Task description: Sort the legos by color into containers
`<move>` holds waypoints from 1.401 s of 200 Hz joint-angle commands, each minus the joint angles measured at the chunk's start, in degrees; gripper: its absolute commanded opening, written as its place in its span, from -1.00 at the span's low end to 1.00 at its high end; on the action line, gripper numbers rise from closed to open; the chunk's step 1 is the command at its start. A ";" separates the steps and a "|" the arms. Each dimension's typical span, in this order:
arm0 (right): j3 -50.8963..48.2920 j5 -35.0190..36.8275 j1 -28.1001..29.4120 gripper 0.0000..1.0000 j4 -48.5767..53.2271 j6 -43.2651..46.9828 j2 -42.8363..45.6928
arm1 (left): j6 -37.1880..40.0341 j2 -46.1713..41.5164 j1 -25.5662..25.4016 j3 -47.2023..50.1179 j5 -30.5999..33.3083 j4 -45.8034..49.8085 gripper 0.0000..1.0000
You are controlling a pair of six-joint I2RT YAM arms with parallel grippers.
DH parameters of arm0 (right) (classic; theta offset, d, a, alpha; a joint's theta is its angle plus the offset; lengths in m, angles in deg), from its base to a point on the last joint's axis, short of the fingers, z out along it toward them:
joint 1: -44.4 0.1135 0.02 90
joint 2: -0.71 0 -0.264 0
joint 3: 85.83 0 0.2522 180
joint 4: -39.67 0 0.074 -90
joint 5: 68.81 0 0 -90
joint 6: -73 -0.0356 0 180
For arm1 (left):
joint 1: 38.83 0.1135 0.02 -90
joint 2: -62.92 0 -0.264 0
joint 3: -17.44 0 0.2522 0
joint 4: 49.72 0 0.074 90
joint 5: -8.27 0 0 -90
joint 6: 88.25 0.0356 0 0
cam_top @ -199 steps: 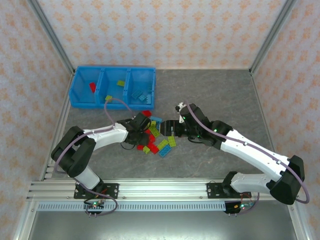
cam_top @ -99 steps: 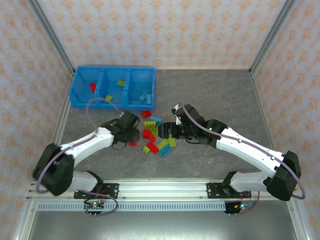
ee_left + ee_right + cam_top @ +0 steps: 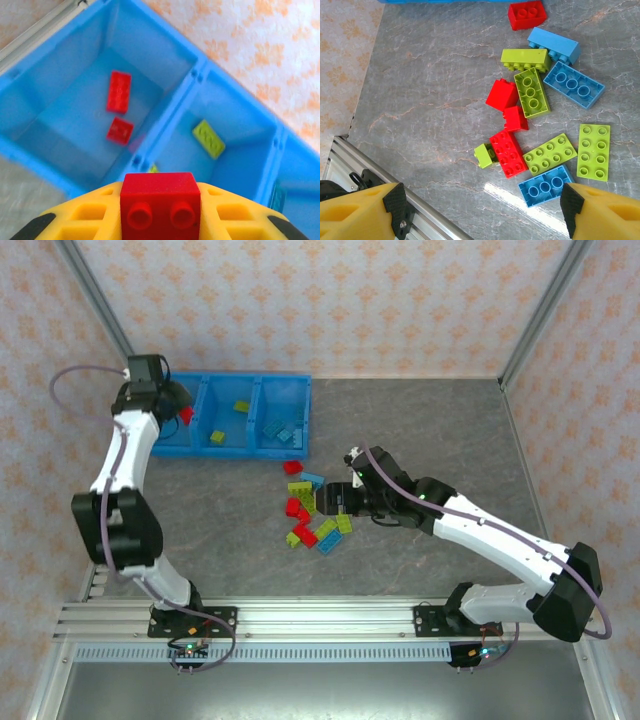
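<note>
The blue tray (image 3: 228,450) of three containers stands at the back left. My left gripper (image 3: 165,400) hangs over its left compartment, shut on a small red brick (image 3: 160,200). Below it lie two red bricks (image 3: 119,91); the middle compartment holds two lime bricks (image 3: 208,138), the right one light blue bricks (image 3: 280,428). Loose legos (image 3: 312,512) in red, lime and light blue are heaped mid-table. My right gripper (image 3: 335,498) hovers open above the heap, its fingers (image 3: 395,205) wide apart over a red plate (image 3: 507,153) and a blue brick (image 3: 545,186).
A metal rail (image 3: 385,187) runs along the near left edge of the right wrist view. Patterned walls with aluminium posts (image 3: 100,310) enclose the table. Bare grey tabletop (image 3: 430,430) stretches right of the tray.
The left arm has swung from the heap up to the tray's left compartment, carrying the red brick. The right gripper has barely shifted above the heap.
</note>
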 commanded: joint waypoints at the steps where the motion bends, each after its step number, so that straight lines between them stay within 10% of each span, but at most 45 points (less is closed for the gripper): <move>1: 1.46 2.28 0.32 0.66 2.47 1.09 1.82 | -3.45 8.38 3.12 -9.90 -5.47 4.68 -0.68; 86: 0.43 5.73 0.34 0.66 4.02 0.05 4.31 | -2.29 24.22 4.54 -29.41 -9.11 10.93 0.01; 137: -1.42 9.47 0.38 0.67 -0.16 -1.08 0.47 | -9.97 -1.42 0.38 -2.26 -13.61 -3.54 0.03; 189: -1.58 14.53 -0.40 0.87 -1.24 2.50 -5.74 | -1.16 -30.46 -21.97 22.71 -1.82 -2.75 0.04; 228: 5.21 8.13 -0.58 0.86 -1.89 5.34 -17.19 | 9.09 -41.84 -38.85 27.53 10.21 8.81 0.16; 280: 23.64 15.41 0.76 0.86 5.27 0.55 -38.19 | 22.54 -49.95 -40.79 30.14 6.74 17.41 0.62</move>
